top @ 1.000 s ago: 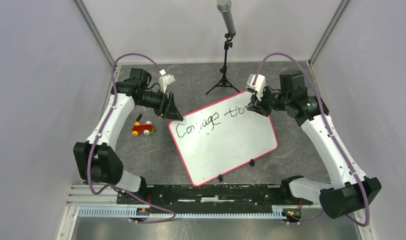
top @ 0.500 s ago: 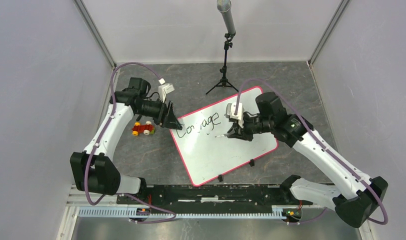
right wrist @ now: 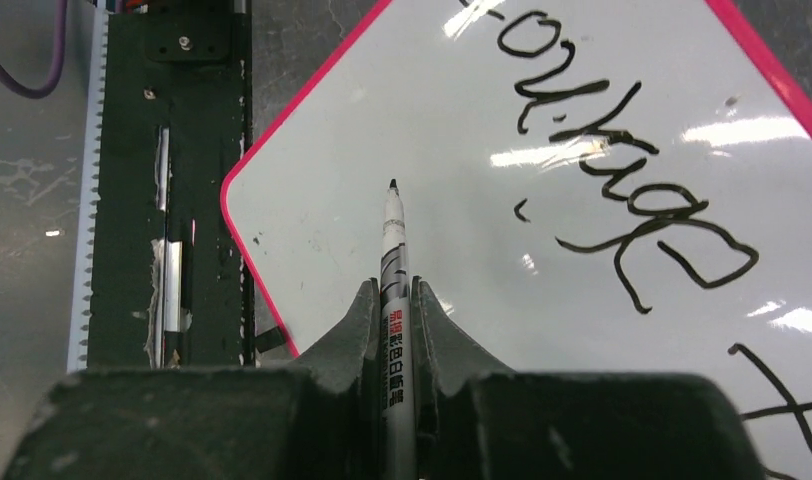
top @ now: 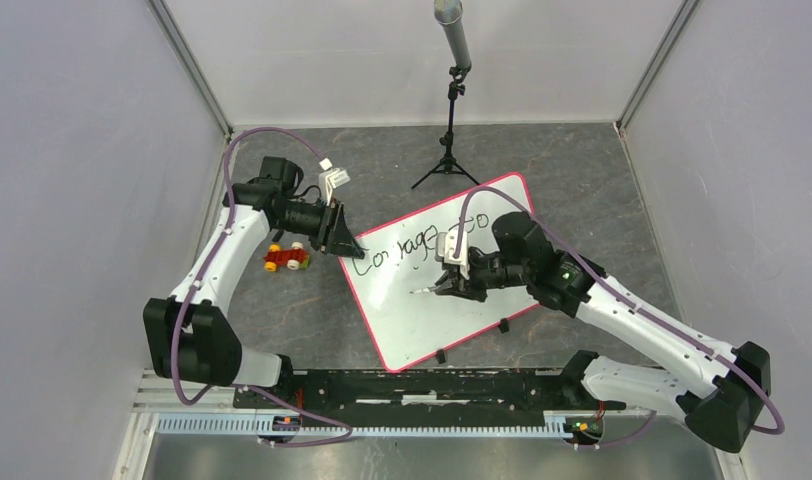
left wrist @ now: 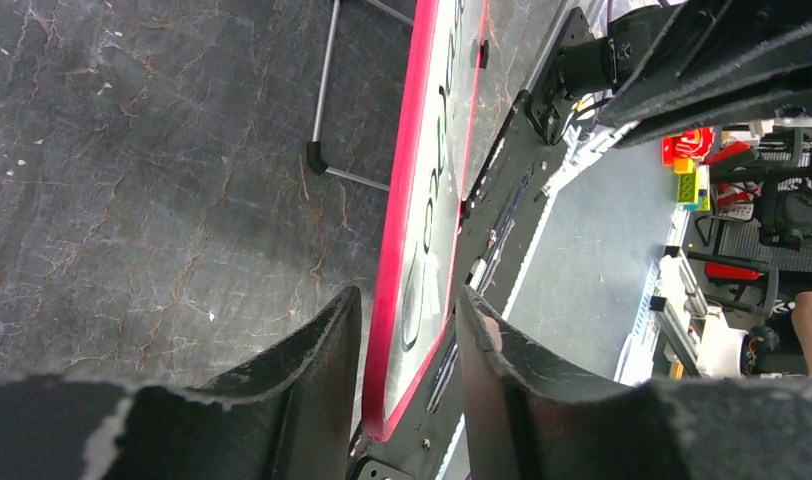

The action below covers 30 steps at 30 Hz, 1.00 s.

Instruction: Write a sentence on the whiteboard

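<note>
The whiteboard [top: 412,322], white with a pink-red rim, stands propped up and skewed on the dark table. Black script reading "Courage to" [top: 402,252] runs along its far side; this sentence [right wrist: 622,190] also fills the right wrist view. My right gripper [top: 444,284] is shut on a white marker [right wrist: 394,240] whose black tip points at bare board below the word "Courage". My left gripper [top: 350,248] is at the board's far left corner. In the left wrist view its jaws [left wrist: 407,300] straddle the red rim [left wrist: 395,250], open, with a gap on each side.
A small red and yellow toy car [top: 286,259] sits left of the board, with a short black piece [top: 278,236] beside it. A black tripod with a grey microphone [top: 450,150] stands behind. Two black clips [top: 503,326] sit at the board's near edge, before the base rail [top: 422,385].
My right arm has carried the marker from the "to" at the board's far right down to the bare area under "Courage". The left jaws have narrowed around the board's corner.
</note>
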Each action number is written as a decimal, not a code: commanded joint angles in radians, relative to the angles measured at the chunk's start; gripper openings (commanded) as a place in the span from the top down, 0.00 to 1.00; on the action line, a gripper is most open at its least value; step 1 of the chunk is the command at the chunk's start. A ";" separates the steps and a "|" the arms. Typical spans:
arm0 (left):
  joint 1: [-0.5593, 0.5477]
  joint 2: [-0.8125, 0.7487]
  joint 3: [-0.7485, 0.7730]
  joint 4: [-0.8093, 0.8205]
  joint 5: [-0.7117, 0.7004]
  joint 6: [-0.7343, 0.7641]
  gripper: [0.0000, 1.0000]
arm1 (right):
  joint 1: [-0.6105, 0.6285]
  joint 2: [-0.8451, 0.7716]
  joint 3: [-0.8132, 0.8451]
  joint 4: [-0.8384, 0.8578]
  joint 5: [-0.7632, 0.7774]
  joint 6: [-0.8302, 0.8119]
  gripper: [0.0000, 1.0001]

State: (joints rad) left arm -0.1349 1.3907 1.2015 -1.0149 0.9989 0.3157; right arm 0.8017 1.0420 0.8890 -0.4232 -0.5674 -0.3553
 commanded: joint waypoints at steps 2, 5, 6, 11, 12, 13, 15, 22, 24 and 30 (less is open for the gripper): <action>0.003 0.007 0.000 0.032 0.048 -0.002 0.59 | 0.076 0.002 -0.002 0.135 0.060 0.004 1.00; 0.002 0.002 -0.012 0.055 0.037 -0.018 0.67 | 0.123 0.020 -0.018 0.177 0.103 -0.007 1.00; 0.003 0.000 -0.014 0.056 0.039 -0.020 0.69 | 0.142 0.026 -0.024 0.187 0.113 -0.013 1.00; 0.003 -0.010 -0.022 0.056 0.030 -0.013 0.76 | 0.188 0.033 -0.057 0.221 0.116 -0.025 1.00; 0.003 -0.009 -0.026 0.056 0.030 -0.010 0.77 | 0.189 0.030 -0.069 0.231 0.111 -0.023 1.00; 0.003 -0.010 -0.027 0.055 0.029 -0.009 0.79 | 0.189 0.026 -0.077 0.240 0.106 -0.020 1.00; 0.003 -0.011 -0.029 0.056 0.026 -0.008 0.83 | 0.191 0.026 -0.088 0.252 0.094 -0.013 1.00; 0.003 -0.008 -0.032 0.060 0.032 -0.014 0.97 | 0.200 0.036 -0.083 0.262 0.074 0.005 1.00; 0.003 -0.015 -0.042 0.079 0.026 -0.031 0.98 | 0.203 0.041 -0.082 0.266 0.074 0.007 1.00; 0.002 -0.021 -0.048 0.085 0.020 -0.038 0.98 | 0.216 0.053 -0.079 0.273 0.083 -0.005 1.00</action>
State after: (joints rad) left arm -0.1303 1.3918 1.1648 -0.9730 1.0355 0.3004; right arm 1.0069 1.0882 0.8005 -0.1955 -0.4744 -0.3611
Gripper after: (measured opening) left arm 0.203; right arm 0.144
